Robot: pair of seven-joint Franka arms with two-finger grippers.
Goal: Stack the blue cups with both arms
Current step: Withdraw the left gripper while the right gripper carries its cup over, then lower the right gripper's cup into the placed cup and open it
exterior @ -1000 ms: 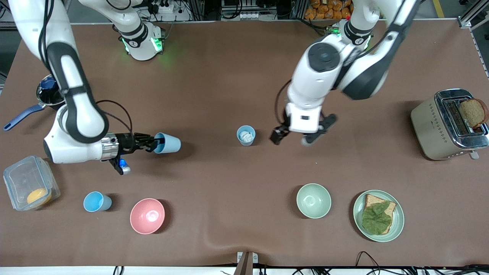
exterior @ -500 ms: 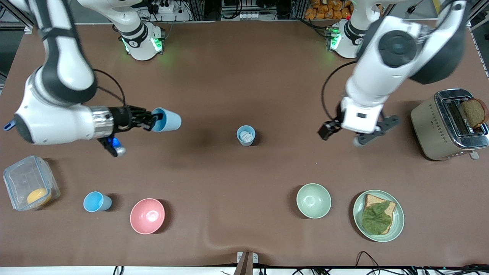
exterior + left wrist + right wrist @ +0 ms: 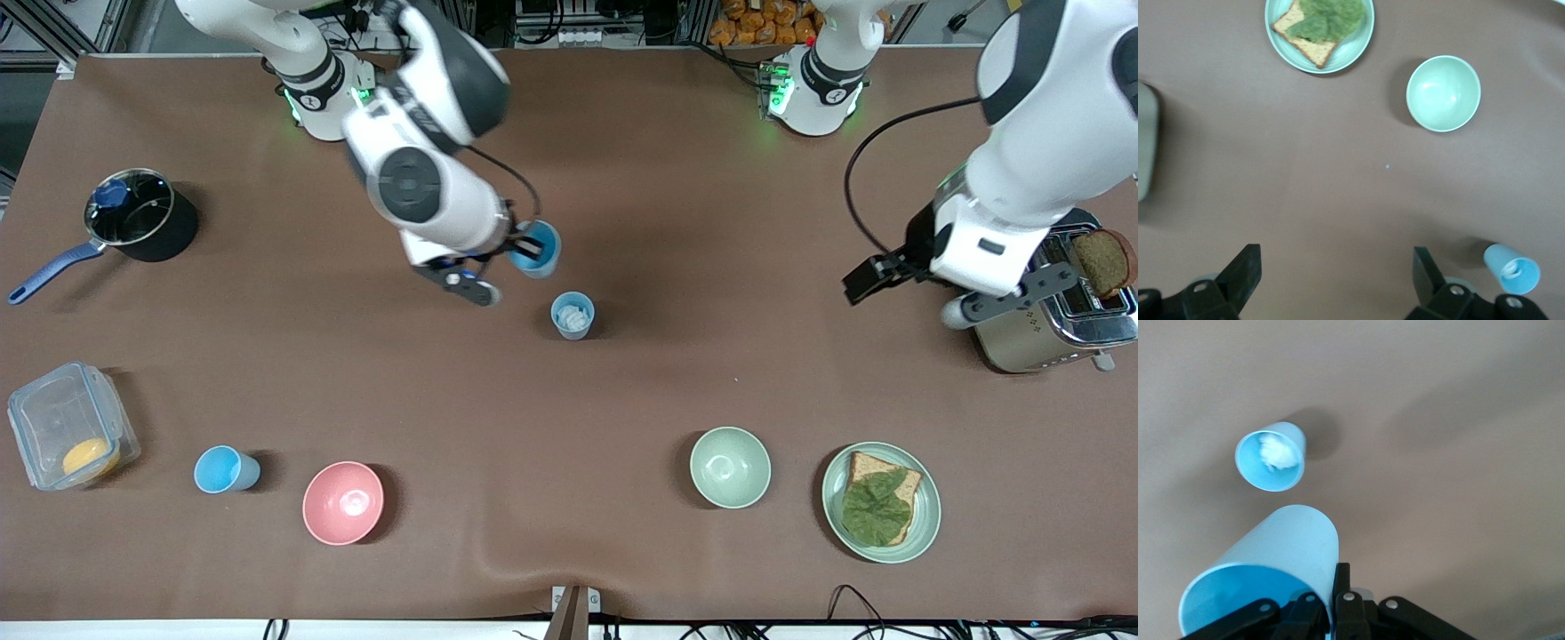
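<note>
From my feed, starting at the right arm's end of the table: saucepan (image 3: 133, 216) with a blue handle, clear lidded container (image 3: 69, 427) holding something orange, and one spare blue cup (image 3: 224, 469) standing upright just beside the pink bowl (image 3: 343, 502), both near the front camera.

Right gripper (image 3: 523, 249) is clamped on the rim of a blue cup (image 3: 536, 250) (image 3: 1266, 578), one finger inside the mouth. It is in the air over mid-table, just short of the standing cup.

Target blue cup (image 3: 572, 315) (image 3: 1271, 457) (image 3: 1511, 268) stands upright mid-table with a white wad inside.

Pale green bowl (image 3: 730, 467) (image 3: 1443, 93) and plate (image 3: 925, 524) (image 3: 1358, 40) with bread and a leaf sit apart, near the front camera.

Left gripper (image 3: 907, 289) (image 3: 1333, 277) hangs spread wide and empty beside the toaster (image 3: 1005, 293), which has a bread slice in its slot.
</note>
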